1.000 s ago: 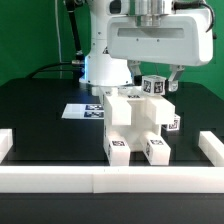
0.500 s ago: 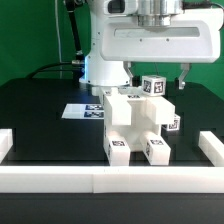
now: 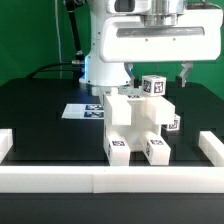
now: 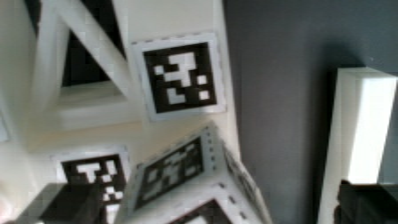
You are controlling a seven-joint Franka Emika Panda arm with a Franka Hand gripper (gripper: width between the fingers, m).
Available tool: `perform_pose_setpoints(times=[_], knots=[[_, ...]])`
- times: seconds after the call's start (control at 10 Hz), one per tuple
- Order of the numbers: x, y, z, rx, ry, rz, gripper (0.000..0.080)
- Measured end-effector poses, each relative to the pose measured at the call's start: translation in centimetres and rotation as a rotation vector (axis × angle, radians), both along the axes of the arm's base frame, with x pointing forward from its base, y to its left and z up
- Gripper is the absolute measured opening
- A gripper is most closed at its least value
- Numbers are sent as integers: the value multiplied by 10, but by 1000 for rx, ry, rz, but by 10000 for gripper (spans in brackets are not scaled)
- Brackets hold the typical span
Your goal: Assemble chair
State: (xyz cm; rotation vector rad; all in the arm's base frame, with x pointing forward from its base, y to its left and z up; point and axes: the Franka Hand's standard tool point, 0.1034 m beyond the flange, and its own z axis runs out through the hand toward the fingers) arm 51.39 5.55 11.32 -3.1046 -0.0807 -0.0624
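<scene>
The white chair (image 3: 138,125) stands partly put together in the middle of the black table, with tagged legs at the front and a tagged top piece (image 3: 152,86) at its back. My gripper (image 3: 157,75) hangs just above that piece. It is open, with one finger on each side of the piece and clear of it. In the wrist view the chair's tagged white parts (image 4: 178,85) fill the left part of the picture, and my gripper (image 4: 214,207) straddles them with dark fingertips (image 4: 63,205) at the picture's edge.
The marker board (image 3: 85,110) lies flat behind the chair on the exterior view's left. The long white border wall (image 3: 100,178) runs along the front, with short ends at the left (image 3: 5,142) and right (image 3: 212,145). A white bar (image 4: 365,120) shows in the wrist view.
My gripper has opened wider around the tagged top piece. The chair has not moved.
</scene>
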Motion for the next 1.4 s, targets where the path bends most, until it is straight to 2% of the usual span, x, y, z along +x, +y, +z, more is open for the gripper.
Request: perform_pose_setpoints(times=[0.3, 0.6, 0.8, 1.0, 1.4], knots=[[0, -3, 0, -19, -8, 261, 649], [0, -4, -1, -20, -7, 273, 621], [0, -4, -1, -19, -6, 237, 278], [0, -4, -1, -18, -5, 225, 282], [0, -3, -1, -4, 5, -86, 282]])
